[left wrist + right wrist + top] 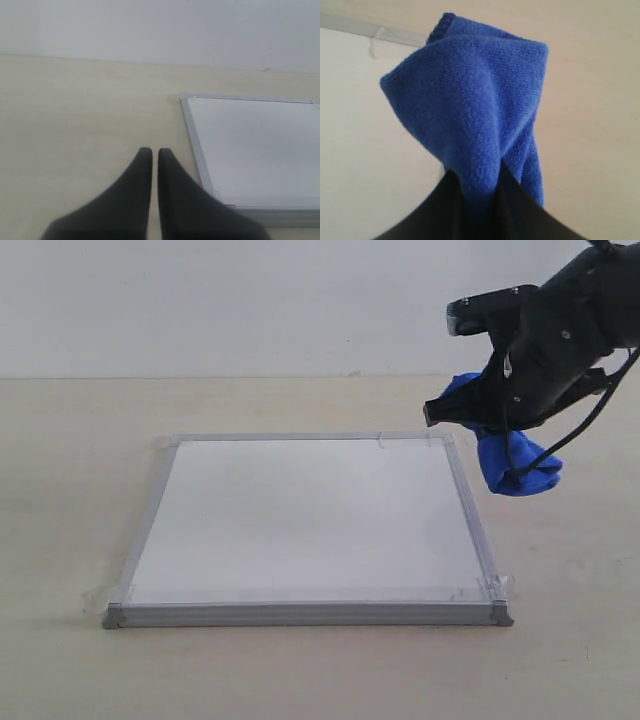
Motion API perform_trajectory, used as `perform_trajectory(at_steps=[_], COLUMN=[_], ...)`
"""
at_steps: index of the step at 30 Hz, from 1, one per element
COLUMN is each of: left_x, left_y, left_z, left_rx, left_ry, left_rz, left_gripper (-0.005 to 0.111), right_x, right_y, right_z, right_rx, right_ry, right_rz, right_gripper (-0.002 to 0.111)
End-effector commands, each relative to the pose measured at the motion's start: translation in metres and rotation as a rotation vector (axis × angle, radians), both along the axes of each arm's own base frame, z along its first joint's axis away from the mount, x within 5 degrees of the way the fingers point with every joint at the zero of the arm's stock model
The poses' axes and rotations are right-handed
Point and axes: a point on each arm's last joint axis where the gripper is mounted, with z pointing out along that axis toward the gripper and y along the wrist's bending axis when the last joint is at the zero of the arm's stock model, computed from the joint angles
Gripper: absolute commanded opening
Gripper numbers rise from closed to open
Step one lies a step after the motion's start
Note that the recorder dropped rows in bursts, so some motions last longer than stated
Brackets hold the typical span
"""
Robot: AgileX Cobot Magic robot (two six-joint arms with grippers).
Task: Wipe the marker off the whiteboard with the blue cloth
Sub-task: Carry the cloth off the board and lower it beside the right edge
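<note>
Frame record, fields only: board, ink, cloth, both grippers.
whiteboard: flat on the table, tape at the corners
marker: no ink visible on the white surface in any view
blue cloth: pinched in the right gripper, hanging by the board's far right corner
right gripper: shut on the blue cloth, raised
left gripper: shut, empty, over the table beside the board's frame; not in the exterior view

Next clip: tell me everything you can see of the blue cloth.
The blue cloth is bright royal-blue fabric with a fuzzy nap, bunched into a drooping bundle. The right gripper is shut on its upper part, pinching a fold, and the rest hangs loose below. It is beside the far right corner of the whiteboard, just outside the frame. Whether its lower end touches the table cannot be told.
</note>
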Motion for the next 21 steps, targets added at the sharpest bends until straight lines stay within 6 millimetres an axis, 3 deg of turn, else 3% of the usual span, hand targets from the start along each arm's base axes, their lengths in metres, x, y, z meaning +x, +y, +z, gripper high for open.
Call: perform_trajectory(at_steps=[1,11,21], left_x=[0.000,0.000,0.000], left_y=[0.000,0.000,0.000], left_z=[0.002,0.002,0.002], left_rx=[0.000,0.000,0.000], left_ry=[-0.011,-0.011,-0.011], left_rz=[-0.002,-0.002,-0.002], left_gripper=[0.004,0.004,0.004], right_x=[-0.006,-0.001,0.004], right_y=[-0.014,-0.009,-0.009], right_z=[-0.009,-0.057,-0.074], right_rx=[-0.024,-0.023,-0.071], right_ry=[-0.038,0.034,0.043], right_rz=[-0.162,-0.133,-0.077], right_gripper=[0.000,0.000,0.000])
